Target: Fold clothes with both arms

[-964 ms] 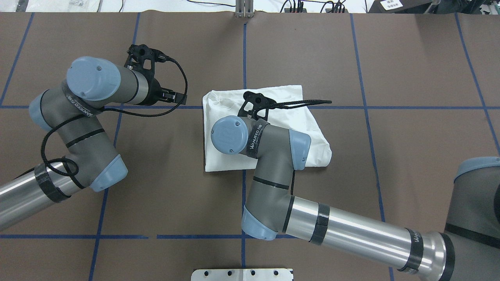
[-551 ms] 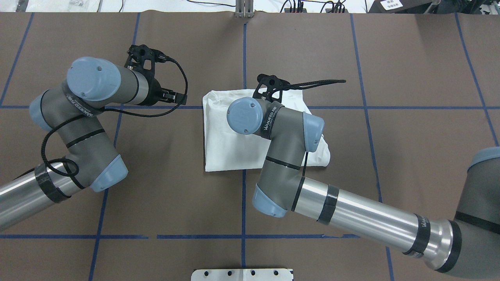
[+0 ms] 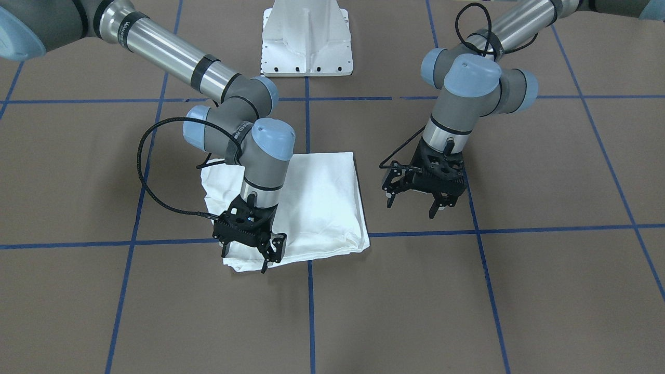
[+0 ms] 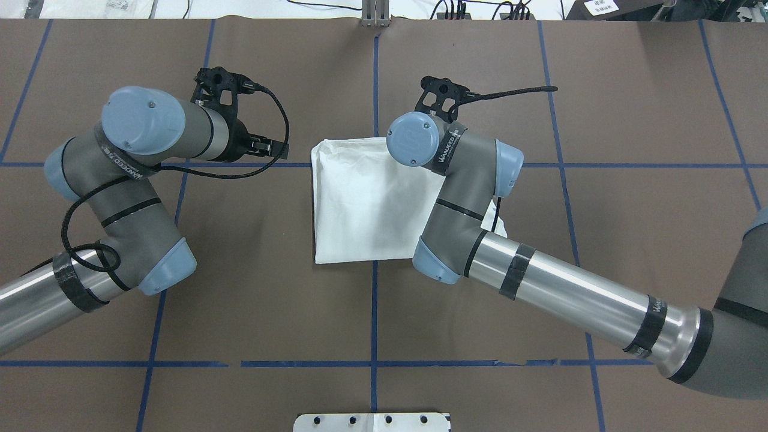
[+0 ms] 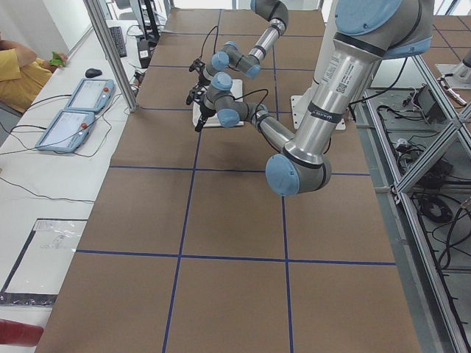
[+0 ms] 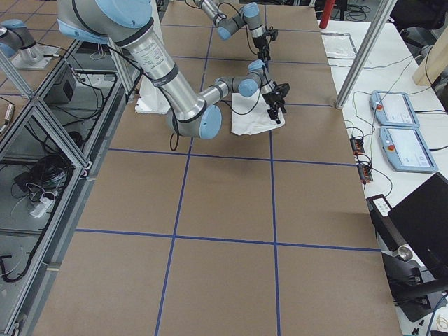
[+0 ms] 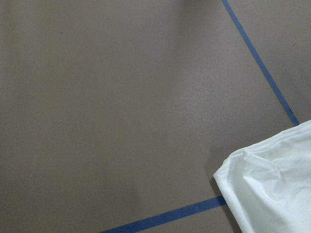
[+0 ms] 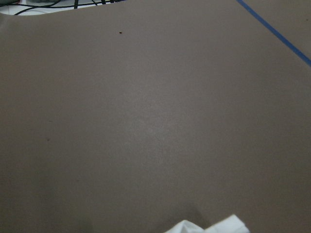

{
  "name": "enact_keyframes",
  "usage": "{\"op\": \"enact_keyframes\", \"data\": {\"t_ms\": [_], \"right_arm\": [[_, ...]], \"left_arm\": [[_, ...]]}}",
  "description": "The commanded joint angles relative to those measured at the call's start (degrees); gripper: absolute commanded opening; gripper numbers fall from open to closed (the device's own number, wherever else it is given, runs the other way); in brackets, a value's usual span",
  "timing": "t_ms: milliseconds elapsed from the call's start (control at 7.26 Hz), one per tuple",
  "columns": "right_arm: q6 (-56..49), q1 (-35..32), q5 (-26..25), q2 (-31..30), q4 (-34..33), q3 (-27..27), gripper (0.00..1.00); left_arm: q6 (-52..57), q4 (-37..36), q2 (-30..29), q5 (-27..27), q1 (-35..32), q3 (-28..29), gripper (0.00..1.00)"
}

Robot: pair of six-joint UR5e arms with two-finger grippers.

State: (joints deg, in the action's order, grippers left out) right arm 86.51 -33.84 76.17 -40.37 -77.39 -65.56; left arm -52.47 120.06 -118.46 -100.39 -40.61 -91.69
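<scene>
The white shirt point(image 4: 366, 204) lies folded into a rough square at the table's middle; it also shows in the front-facing view point(image 3: 322, 197). No text block, collar or label shows. My right gripper point(image 3: 252, 257) hangs open and empty just above the shirt's far corner, on the operators' side. In the overhead view my right wrist point(image 4: 420, 141) hides it. My left gripper point(image 3: 410, 208) is open and empty, above bare table beside the shirt's edge; it also shows in the overhead view point(image 4: 267, 144). The left wrist view shows a shirt corner point(image 7: 272, 184); the right wrist view shows a scrap of it point(image 8: 209, 227).
The brown table point(image 4: 630, 90) carries a grid of blue tape lines point(image 4: 600, 165). The white pedestal base point(image 3: 306, 41) stands at the robot's side. Two teach pendants point(image 5: 73, 110) and an operator point(image 5: 22, 70) are beyond the far edge.
My right arm has swung from over the shirt's middle toward its far edge, uncovering most of the cloth. The left arm has not moved. The shirt lies as before.
</scene>
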Motion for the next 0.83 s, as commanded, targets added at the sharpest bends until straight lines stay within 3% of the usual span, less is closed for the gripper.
{"op": "enact_keyframes", "data": {"t_ms": [0, 138, 275, 551, 688], "right_arm": [[-3.35, -2.71, 8.33, -0.05, -0.30, -2.98, 1.00], [-5.89, -4.46, 12.91, -0.40, -1.96, -5.43, 1.00], [-12.09, -6.74, 18.00, -2.84, -7.63, -11.90, 1.00], [-25.45, -12.44, 29.68, -14.23, -15.14, -29.63, 1.00], [-34.57, -17.17, 37.48, -20.12, -16.12, -35.20, 1.00]], "left_arm": [[-0.26, 0.00, -0.01, -0.16, 0.00, -0.24, 1.00], [-0.26, -0.09, 0.08, -0.24, 0.00, -1.11, 1.00], [0.09, -0.52, 1.82, -0.94, 0.00, -3.64, 1.00], [3.49, -1.40, 8.56, -4.98, -0.70, -11.27, 1.00], [8.91, -4.97, 11.82, -4.99, -1.14, -16.27, 1.00]]}}
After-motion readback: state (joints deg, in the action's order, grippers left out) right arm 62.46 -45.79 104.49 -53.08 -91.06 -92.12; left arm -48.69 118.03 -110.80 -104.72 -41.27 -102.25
